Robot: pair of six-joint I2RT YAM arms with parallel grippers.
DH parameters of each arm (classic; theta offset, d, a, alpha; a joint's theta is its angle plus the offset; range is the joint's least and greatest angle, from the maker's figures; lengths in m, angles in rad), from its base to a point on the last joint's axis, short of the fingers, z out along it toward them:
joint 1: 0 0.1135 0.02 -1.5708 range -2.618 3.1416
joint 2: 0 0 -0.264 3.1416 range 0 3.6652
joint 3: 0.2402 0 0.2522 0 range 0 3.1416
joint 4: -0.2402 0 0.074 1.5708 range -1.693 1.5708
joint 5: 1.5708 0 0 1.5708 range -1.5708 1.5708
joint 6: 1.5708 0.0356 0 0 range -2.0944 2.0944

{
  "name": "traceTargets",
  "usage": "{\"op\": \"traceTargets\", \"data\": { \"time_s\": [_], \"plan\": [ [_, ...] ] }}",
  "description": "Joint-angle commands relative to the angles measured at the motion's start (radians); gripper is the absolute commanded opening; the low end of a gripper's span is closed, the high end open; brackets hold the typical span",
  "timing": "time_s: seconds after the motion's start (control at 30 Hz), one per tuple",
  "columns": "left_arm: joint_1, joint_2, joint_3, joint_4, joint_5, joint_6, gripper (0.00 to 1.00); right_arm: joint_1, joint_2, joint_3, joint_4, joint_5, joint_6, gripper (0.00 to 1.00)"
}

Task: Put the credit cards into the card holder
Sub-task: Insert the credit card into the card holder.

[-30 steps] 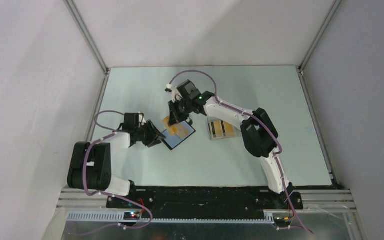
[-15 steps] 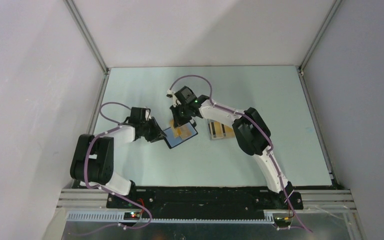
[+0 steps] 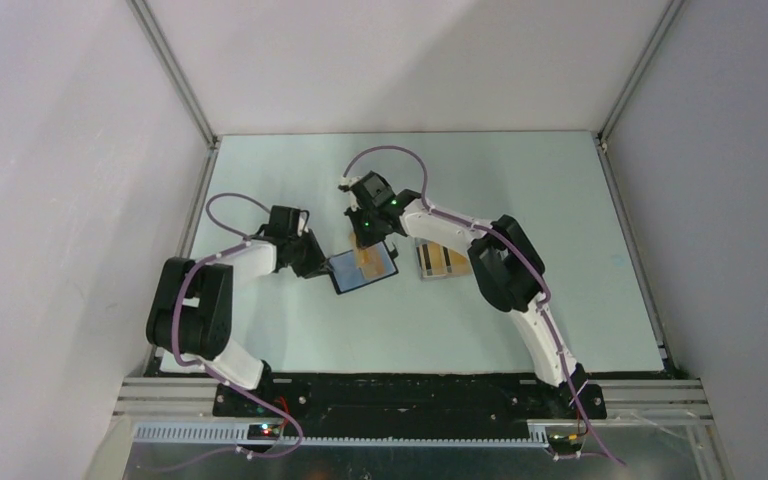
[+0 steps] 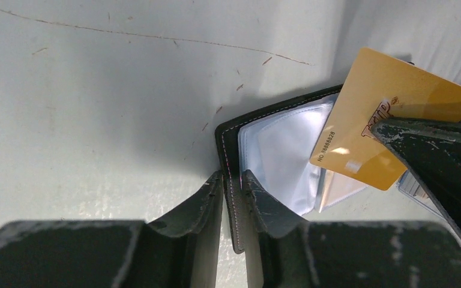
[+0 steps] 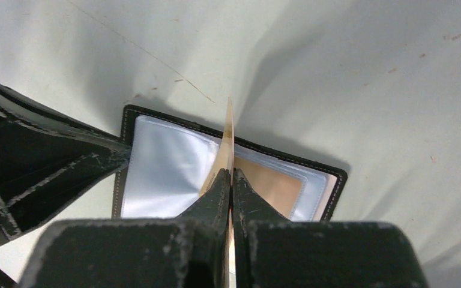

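Right gripper [image 5: 228, 177]: fingers pressed together on the upper part of a yellow card [image 4: 384, 114], pinching it. In the right wrist view the card stands on edge, nearly vertical, thin side to the camera. The left wrist view shows its face: printed lettering and a number line. The card's lower corner dips down over the open card holder [image 3: 363, 270], against the clear pockets [image 4: 276, 156]; whether the corner is inside a pocket cannot be told.

Left gripper [image 4: 232, 180]: fingers closed from both sides on the holder's black stitched edge at its near-left side, pinching it. Holder lies open and flat on the table [image 3: 520, 180], lining side up, roughly at table centre, between the two grippers. An orange card [image 5: 273, 187] shows through the plastic of the pocket on the half away from the left gripper.

Top view: left gripper [image 3: 318, 265] at the holder's left edge, right gripper [image 3: 365, 238] above its far edge; both arms reach inward toward each other.

Remaining cards [image 3: 442, 260]: orange with black stripes, lying flat just right of the holder, apart from it, beneath the right forearm
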Motion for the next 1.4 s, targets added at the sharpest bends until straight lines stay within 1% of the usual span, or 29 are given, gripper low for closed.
{"op": "traceTargets", "data": {
  "time_s": [0.0, 0.3, 0.47, 0.6, 0.7, 0.8, 0.83, 0.87, 0.97, 1.03, 1.1, 1.27, 1.37],
  "plan": [
    [-0.013, 0.052, -0.023, -0.097, -0.122, 0.065, 0.25, -0.037, -0.057, -0.063, -0.035, 0.077, -0.035, 0.00],
    [-0.020, 0.073, -0.006, -0.103, -0.114, 0.075, 0.26, -0.065, -0.104, -0.097, -0.035, 0.041, -0.029, 0.00],
    [-0.025, 0.038, 0.010, -0.098, -0.068, 0.094, 0.27, -0.071, -0.119, -0.087, -0.051, -0.029, -0.025, 0.00],
    [-0.025, 0.007, 0.040, -0.063, 0.050, 0.088, 0.33, -0.093, -0.115, -0.092, -0.042, -0.117, 0.016, 0.00],
    [-0.025, 0.017, 0.069, -0.028, 0.148, 0.062, 0.34, -0.120, -0.105, -0.107, -0.018, -0.210, 0.064, 0.00],
    [-0.031, 0.042, 0.110, -0.022, 0.186, 0.053, 0.35, -0.142, -0.106, -0.141, 0.051, -0.293, 0.111, 0.00],
    [-0.032, 0.043, 0.121, -0.019, 0.189, 0.048, 0.34, -0.156, -0.104, -0.161, 0.070, -0.345, 0.143, 0.00],
    [-0.037, 0.036, 0.131, -0.006, 0.199, 0.043, 0.32, -0.181, -0.099, -0.190, 0.130, -0.435, 0.200, 0.00],
    [-0.042, 0.018, 0.132, 0.012, 0.208, 0.034, 0.27, -0.195, -0.103, -0.212, 0.177, -0.488, 0.235, 0.00],
    [-0.047, 0.012, 0.138, 0.019, 0.208, 0.032, 0.21, -0.203, -0.107, -0.221, 0.193, -0.505, 0.254, 0.00],
    [-0.061, 0.021, 0.151, 0.027, 0.210, 0.029, 0.18, -0.206, -0.111, -0.221, 0.196, -0.502, 0.258, 0.00],
    [-0.116, 0.095, 0.194, 0.033, 0.194, 0.013, 0.12, -0.205, -0.123, -0.216, 0.173, -0.479, 0.242, 0.00],
    [-0.139, 0.133, 0.202, 0.039, 0.169, 0.002, 0.07, -0.202, -0.130, -0.207, 0.153, -0.451, 0.228, 0.00]
  ]
}}
